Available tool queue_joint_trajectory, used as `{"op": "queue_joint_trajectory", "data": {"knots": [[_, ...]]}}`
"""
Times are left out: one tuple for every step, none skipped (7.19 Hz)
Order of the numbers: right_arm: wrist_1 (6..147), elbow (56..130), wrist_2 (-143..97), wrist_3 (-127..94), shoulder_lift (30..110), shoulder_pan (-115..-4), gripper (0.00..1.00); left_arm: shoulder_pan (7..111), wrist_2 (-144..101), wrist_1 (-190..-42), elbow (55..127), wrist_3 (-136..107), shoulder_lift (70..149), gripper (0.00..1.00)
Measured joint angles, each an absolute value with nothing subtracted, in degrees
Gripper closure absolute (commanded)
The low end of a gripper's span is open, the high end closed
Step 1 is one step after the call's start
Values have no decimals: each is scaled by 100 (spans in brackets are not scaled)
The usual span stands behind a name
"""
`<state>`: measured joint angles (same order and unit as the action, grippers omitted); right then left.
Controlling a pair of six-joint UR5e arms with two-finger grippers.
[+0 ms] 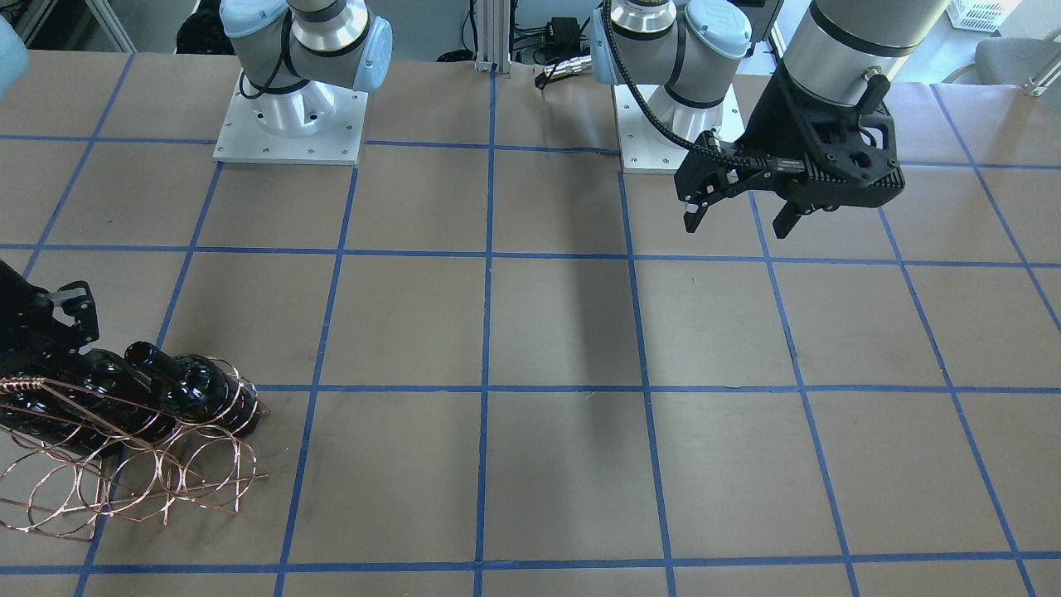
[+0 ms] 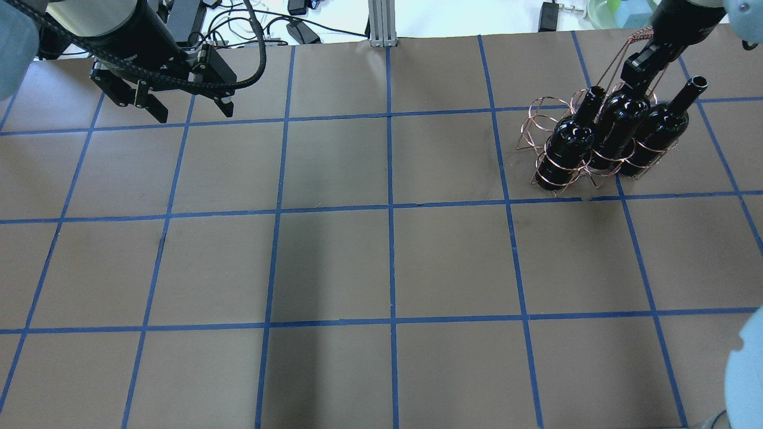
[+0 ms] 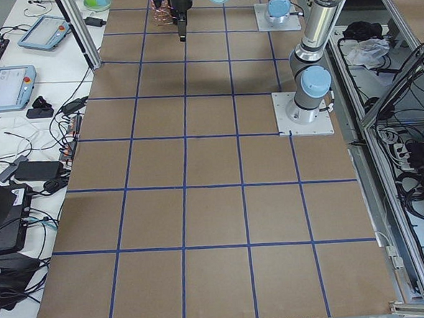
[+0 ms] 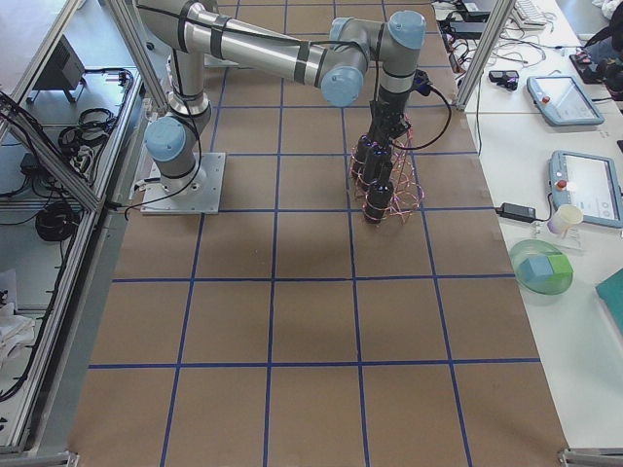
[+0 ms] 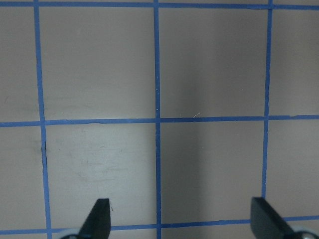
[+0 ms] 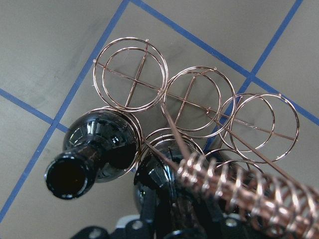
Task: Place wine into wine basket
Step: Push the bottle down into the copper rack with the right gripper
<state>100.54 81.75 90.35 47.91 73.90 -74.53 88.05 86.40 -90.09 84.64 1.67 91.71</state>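
Note:
Three glossy black wine bottles stand in the copper wire basket (image 2: pixel 536 128) at the table's far right. The left bottle (image 2: pixel 569 143) and the right bottle (image 2: pixel 658 128) show their open mouths. My right gripper (image 2: pixel 642 64) sits over the middle bottle (image 2: pixel 620 119) and hides its neck; it looks shut on that neck. In the right wrist view the middle bottle's shoulder (image 6: pixel 159 174) rises between the finger bases, next to the coiled handle (image 6: pixel 234 194). My left gripper (image 2: pixel 189 112) is open and empty above the table at the far left.
The basket's back row of loops (image 6: pixel 192 102) holds nothing. The table (image 2: pixel 387 262) is brown with blue grid tape. The arm bases (image 1: pixel 290 124) stand on the robot's side. Controllers and cables lie beyond the far edge (image 4: pixel 569 185).

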Motion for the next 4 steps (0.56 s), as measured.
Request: {"op": "queue_joint_trajectory", "data": {"knots": [[10057, 8224, 9035, 4790, 7386, -7453, 100, 8802, 8640, -9011, 8466, 167, 9168, 0], [10062, 8275, 9036, 4790, 7382, -7453, 100, 8801, 8640, -9014, 8469, 167, 9167, 0], [10063, 8319, 9037, 4792, 7378, -7453, 100, 8803, 8640, -9017, 8471, 167, 9169, 0], [10063, 8350, 9041, 4796, 7368, -7453, 100, 8805, 8640, -9017, 8472, 167, 9172, 0]]}}
